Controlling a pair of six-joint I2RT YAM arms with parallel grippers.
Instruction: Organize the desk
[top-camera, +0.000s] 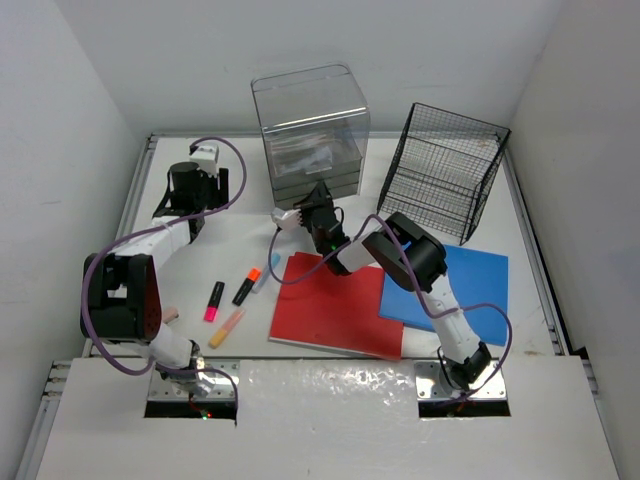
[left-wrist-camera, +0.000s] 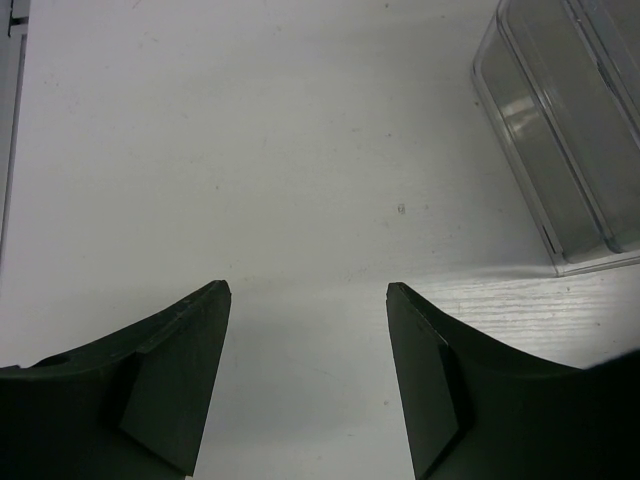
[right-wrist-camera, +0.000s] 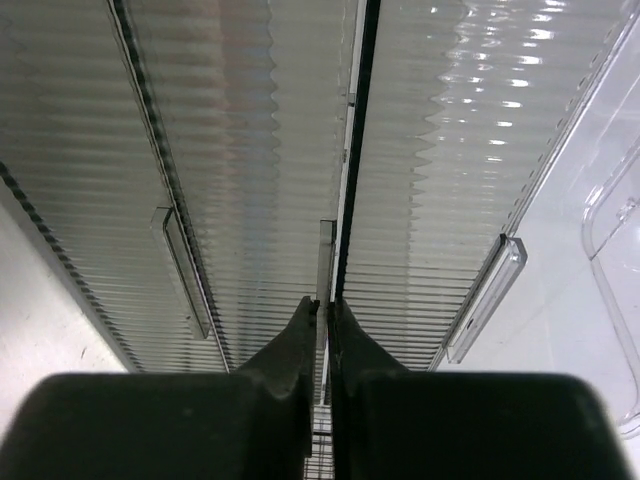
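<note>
Clearly little is tidied, I judge: highlighters (top-camera: 214, 300), a red folder (top-camera: 335, 315) and a blue folder (top-camera: 470, 280) lie loose on the surface (top-camera: 230, 255), my left gripper (left-wrist-camera: 308, 290) has its jaws gaping and empty, and my right gripper (right-wrist-camera: 325, 305) has its jaws closed on a drawer handle of the clear drawer unit (top-camera: 312, 130).

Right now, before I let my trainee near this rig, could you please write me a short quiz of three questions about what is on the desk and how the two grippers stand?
1. True or false: the left gripper is open above a bare part of the desk.
2. What colour is the folder lying nearest the black wire basket? A green, B blue, C yellow.
3. Fill the gap: the right gripper, facing the clear drawer unit, is ____ (open or shut).
Key: 1 true; 2 B; 3 shut.
</note>
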